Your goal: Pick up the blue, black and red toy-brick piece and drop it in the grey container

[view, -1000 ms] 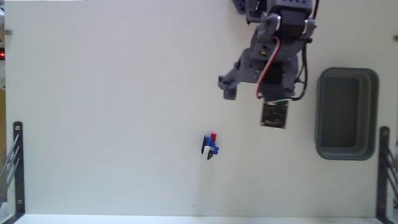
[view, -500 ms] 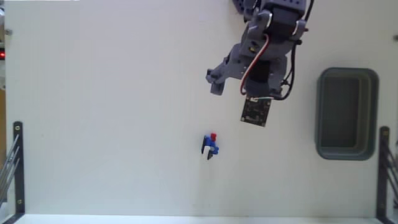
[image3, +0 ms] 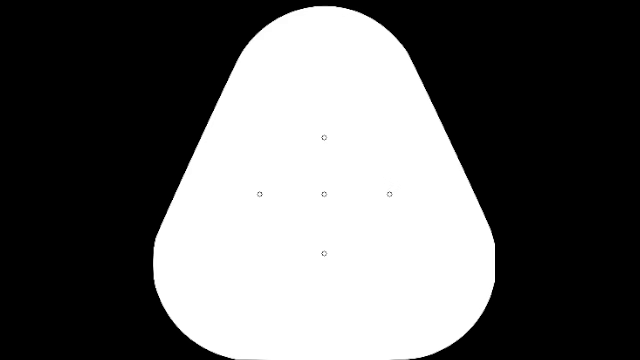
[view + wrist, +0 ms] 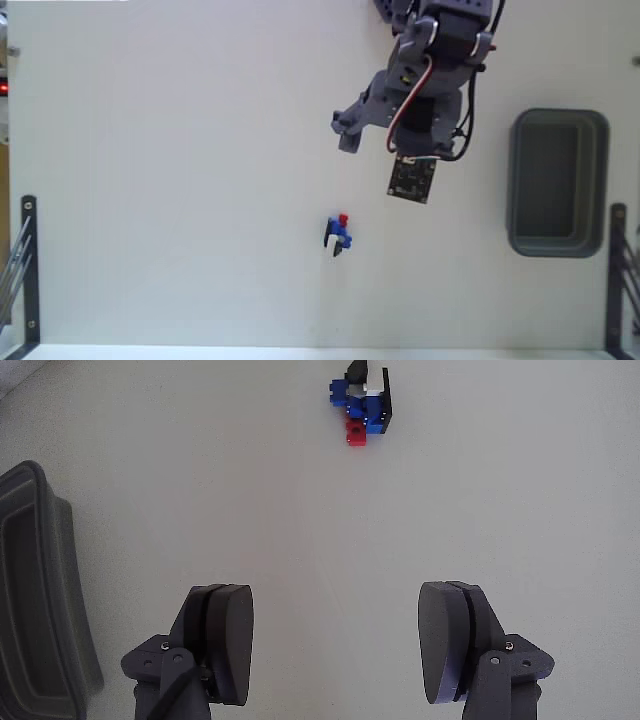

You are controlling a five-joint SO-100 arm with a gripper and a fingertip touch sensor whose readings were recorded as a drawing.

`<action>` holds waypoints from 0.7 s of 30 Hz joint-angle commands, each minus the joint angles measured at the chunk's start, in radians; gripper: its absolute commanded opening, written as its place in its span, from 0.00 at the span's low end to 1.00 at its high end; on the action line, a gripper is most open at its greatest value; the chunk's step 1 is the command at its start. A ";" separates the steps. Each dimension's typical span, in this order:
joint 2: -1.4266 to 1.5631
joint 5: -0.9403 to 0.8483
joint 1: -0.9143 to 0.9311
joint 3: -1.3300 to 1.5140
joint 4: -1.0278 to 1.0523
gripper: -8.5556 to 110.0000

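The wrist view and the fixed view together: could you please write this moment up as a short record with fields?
toy-brick piece: lying on the white table, mostly blue with red and black bits, untouched
gripper: open, nothing between the fingers, the piece ahead of them in the wrist view
grey container: at the right of the fixed view, hollow appears empty
circuit board: small dark square mounted on the arm
task state: piece not yet grasped

Toy-brick piece (image 4: 339, 235) mid-table, grey container (image 4: 558, 182) apparently empty, well apart
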 commanded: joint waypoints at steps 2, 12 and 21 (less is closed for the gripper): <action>0.038 0.005 0.028 0.005 -0.004 1.00; 0.038 0.005 0.051 0.005 -0.004 1.00; 0.038 0.005 0.051 0.005 -0.004 1.00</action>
